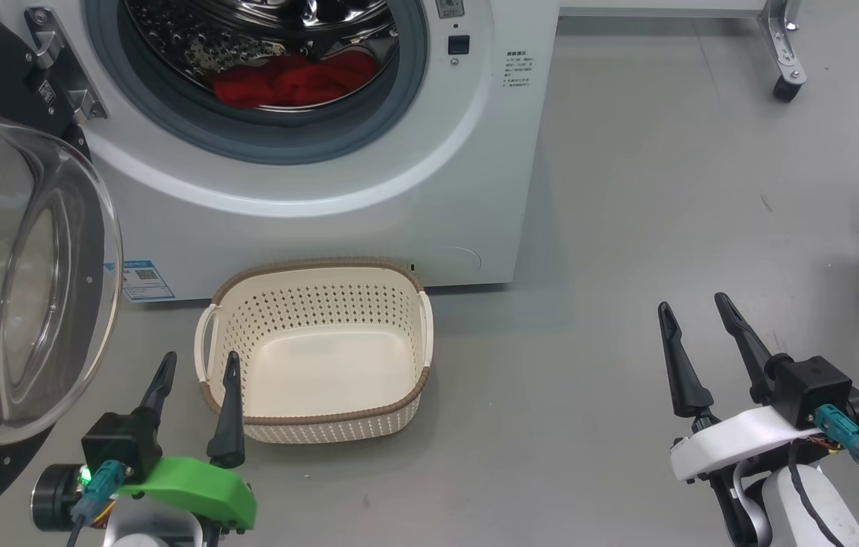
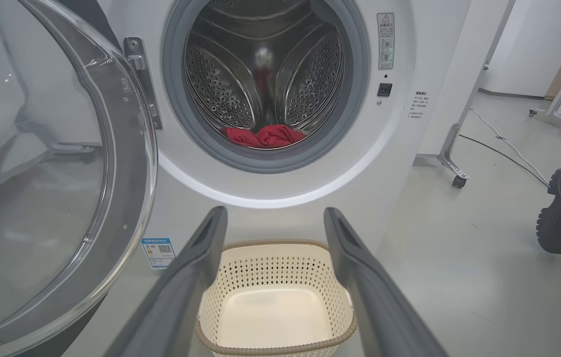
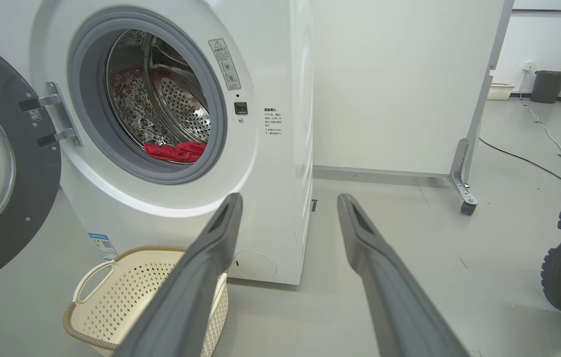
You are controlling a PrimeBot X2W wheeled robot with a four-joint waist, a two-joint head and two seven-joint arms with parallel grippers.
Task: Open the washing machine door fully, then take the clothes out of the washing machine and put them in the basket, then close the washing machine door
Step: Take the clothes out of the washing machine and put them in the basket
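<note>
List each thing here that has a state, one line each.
washing machine door: swung wide open on its hinge
washing machine: drum mouth uncovered
clothes: lying at the bottom of the drum
basket: upright on the floor in front of the machine, empty
left gripper: open, holding nothing
right gripper: open, holding nothing

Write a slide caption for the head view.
Open washing machine door, red clothes inside the washing machine, empty basket in front, left claw and right claw open.
</note>
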